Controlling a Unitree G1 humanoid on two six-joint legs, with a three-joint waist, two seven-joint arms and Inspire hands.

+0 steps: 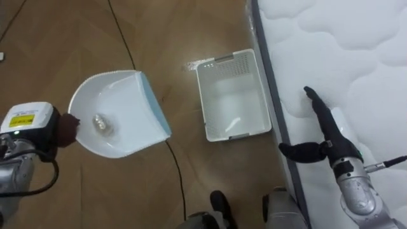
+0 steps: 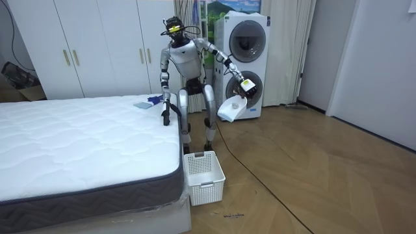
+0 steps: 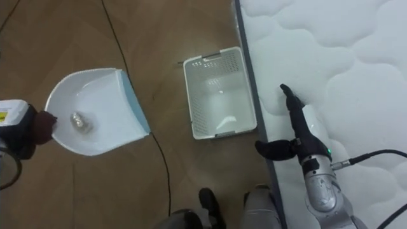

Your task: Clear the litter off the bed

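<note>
- Fingers of my left hand (image 1: 62, 127) are curled round the handle of the white dustpan (image 1: 121, 108), which I hold out above the wooden floor (image 1: 159, 38). A small crumpled scrap (image 1: 102, 124) lies in the pan.
- My right hand (image 1: 325, 127) lies flat on the bed (image 1: 343, 38) near its edge, fingers straight and thumb spread out over the side.
- A white basket (image 1: 232, 95) stands on the floor just beside the bed, between the dustpan and the mattress.
- Room view: I stand upright at the side of the bed, with a washing machine (image 2: 246, 39) behind me. My left arm is raised and carries the dustpan at about hip height, and my right arm hangs down to the mattress. A small blue thing (image 2: 146, 102) lies on the bed near me.
- Right eye view: the dustpan hangs apart from the basket, with the scrap close to the handle end.
</note>
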